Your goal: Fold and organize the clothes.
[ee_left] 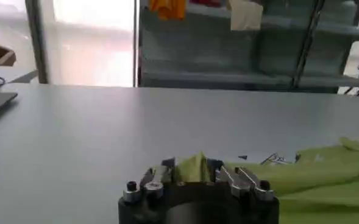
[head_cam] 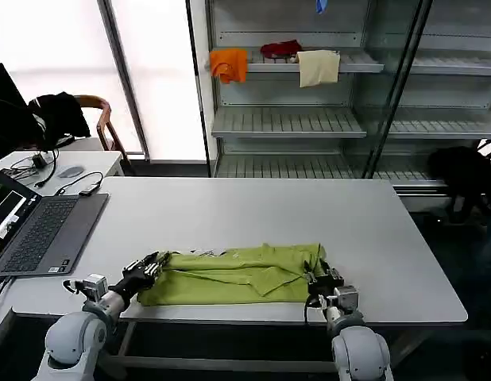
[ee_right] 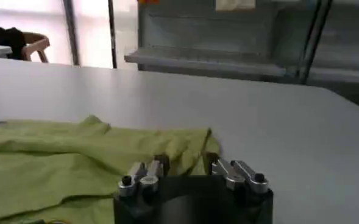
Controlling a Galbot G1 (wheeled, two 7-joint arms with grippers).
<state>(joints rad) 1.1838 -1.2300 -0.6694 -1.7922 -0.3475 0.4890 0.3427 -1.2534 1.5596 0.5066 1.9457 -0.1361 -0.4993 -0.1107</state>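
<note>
The lime-green T-shirt lies folded into a long band near the table's front edge, with a sliver of pale print at its far edge. My left gripper sits at the band's left end. In the left wrist view the left gripper is shut on a raised pinch of the T-shirt. At the right end is my right gripper. In the right wrist view the right gripper holds the corner of the T-shirt between its fingers.
An open laptop lies at the table's left edge, with cables and a mouse behind it. Shelves at the back hold orange, red and cream cloths. A chair draped in black stands back left.
</note>
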